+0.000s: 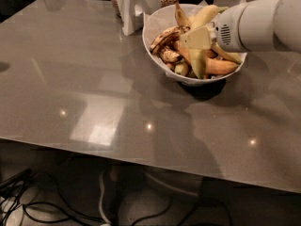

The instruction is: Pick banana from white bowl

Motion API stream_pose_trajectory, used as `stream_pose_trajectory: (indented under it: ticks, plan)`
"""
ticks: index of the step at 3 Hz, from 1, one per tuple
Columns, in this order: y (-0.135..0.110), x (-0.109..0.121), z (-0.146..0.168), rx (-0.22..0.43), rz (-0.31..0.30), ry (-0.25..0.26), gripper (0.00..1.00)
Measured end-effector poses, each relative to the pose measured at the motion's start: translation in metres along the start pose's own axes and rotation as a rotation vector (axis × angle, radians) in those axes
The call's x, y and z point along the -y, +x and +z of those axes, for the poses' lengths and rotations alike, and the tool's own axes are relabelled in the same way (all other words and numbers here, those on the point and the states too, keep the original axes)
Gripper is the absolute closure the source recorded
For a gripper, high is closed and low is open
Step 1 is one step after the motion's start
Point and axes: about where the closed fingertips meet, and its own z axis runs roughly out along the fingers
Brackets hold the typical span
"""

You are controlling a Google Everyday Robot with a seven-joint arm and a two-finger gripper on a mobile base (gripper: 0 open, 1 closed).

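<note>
The gripper (195, 51) hangs over the white bowl (154, 22), at the top of the fruit. Whether it is open or closed on anything cannot be told from here. The banana (206, 14), long and pale greenish-yellow, lies just behind the gripper, leaning toward the far rim. Directly beneath the gripper is an orange-yellow banana (220, 67), and beyond it, away from the arm, sit the small brown-spotted bananas (164, 36).

The likeliest failure is closing on the wrong fruit, since the riper ones lie close to the target. A lift could also drag neighbours over the rim. If the tool presses on a wall, the shallow bowl could tip onto the grey table (84, 79).
</note>
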Motion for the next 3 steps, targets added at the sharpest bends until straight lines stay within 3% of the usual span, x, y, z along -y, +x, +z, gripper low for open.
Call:
stream_pose_trajectory:
  ticks: [1,2,3]
  plan:
    - [-0.003,-0.002,0.006,0.02,-0.01,0.002,0.54]
    - [-0.005,0.002,0.013,0.035,-0.035,0.035,0.51]
    - [-0.006,0.007,0.021,0.038,-0.056,0.064,0.36]
